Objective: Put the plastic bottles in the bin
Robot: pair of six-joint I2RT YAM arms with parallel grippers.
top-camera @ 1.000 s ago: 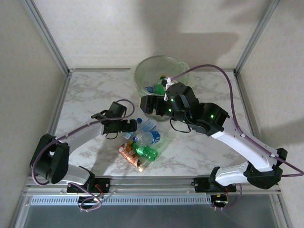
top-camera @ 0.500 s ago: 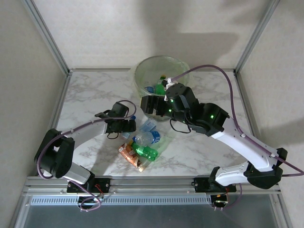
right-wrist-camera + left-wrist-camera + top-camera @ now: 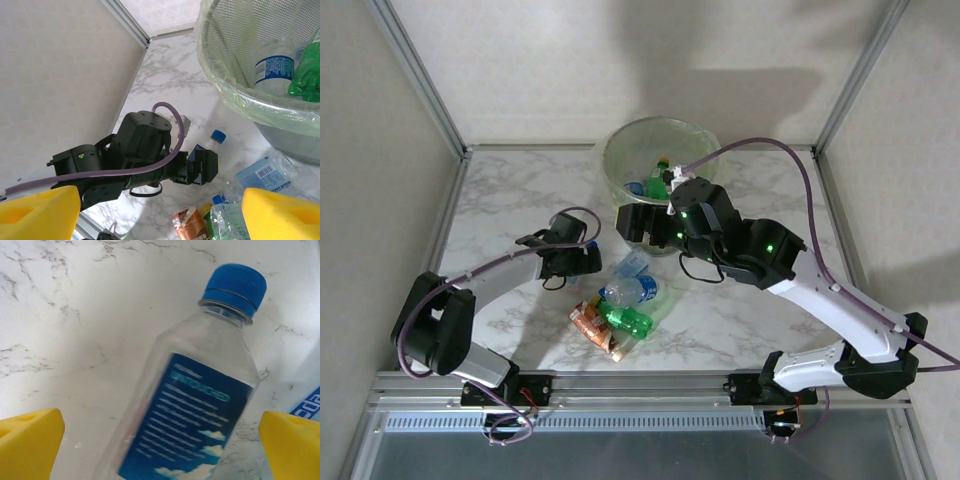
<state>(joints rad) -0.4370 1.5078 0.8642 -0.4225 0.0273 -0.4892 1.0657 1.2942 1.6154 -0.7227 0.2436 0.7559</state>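
A clear bottle (image 3: 195, 405) with a blue cap and blue label lies on the marble table between the yellow fingertips (image 3: 27, 440) of my left gripper (image 3: 160, 450), which is open and straddles it without gripping. More plastic bottles lie in a pile (image 3: 620, 305): clear ones with blue labels, a green one and an orange-labelled one (image 3: 190, 225). The round bin (image 3: 620, 150) with its pale green liner holds a clear bottle (image 3: 272, 67) and a green one (image 3: 305, 75). My right gripper (image 3: 632, 222) hangs open and empty over the bin's near rim.
Metal frame posts and beige walls close in the table on the left, back and right. The left arm's purple cable (image 3: 172, 135) loops above its wrist. Bare marble lies left of the pile and right of the bin.
The left gripper has settled lower and slightly left over the blue-capped bottle, and its elbow has shifted. The right arm has barely moved.
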